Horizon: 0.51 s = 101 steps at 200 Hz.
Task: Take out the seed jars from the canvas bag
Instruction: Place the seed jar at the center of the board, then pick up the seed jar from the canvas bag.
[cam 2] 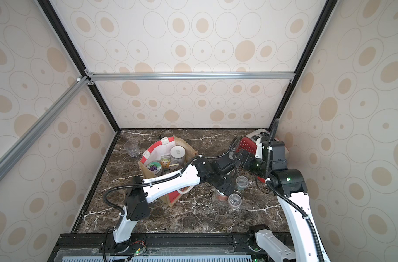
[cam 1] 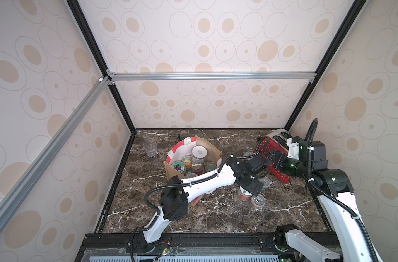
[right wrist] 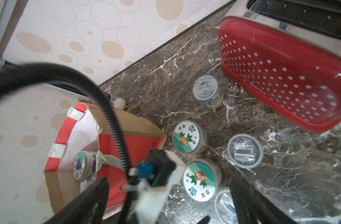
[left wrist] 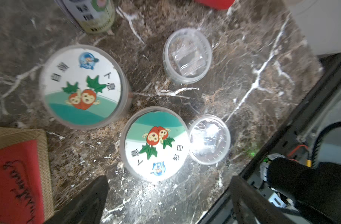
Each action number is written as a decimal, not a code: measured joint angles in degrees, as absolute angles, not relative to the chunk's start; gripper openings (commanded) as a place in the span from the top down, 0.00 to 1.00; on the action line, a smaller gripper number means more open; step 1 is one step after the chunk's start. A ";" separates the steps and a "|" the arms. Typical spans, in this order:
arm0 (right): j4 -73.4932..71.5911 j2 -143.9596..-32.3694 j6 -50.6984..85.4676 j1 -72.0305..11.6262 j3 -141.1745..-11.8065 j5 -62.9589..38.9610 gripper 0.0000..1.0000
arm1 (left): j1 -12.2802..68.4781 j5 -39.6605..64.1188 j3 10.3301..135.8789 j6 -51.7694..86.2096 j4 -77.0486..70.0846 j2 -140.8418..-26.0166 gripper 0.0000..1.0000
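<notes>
Left claw (left wrist: 168,182) spread, empty; canvas bag (cam 1: 170,172) holds seed jars (cam 1: 199,151) (several).

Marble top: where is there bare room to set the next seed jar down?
Bare: the wide near strip of marble between canvas bag and front rail, and the far strip behind the bag. Crowded: between bag and toaster, where seed jars cluster.

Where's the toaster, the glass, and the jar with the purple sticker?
red toaster (right wrist: 282,81): right wrist view, on its dotted red side.
glass (cam 1: 150,148): a top view, on its clear wall.
purple-sticker jar (cam 1: 178,167): a top view, on its lid.
</notes>
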<state>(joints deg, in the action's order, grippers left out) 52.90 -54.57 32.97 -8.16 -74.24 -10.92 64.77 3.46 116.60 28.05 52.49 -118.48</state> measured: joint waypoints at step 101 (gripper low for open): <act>49.32 -57.74 33.19 -9.56 -70.98 -23.38 0.00 | 45.04 -5.69 112.75 26.89 58.57 -88.05 0.02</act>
<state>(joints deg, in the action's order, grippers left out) 49.32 -57.74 33.19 -9.56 -70.98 -23.38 45.04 -5.69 112.75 26.89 58.57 -88.05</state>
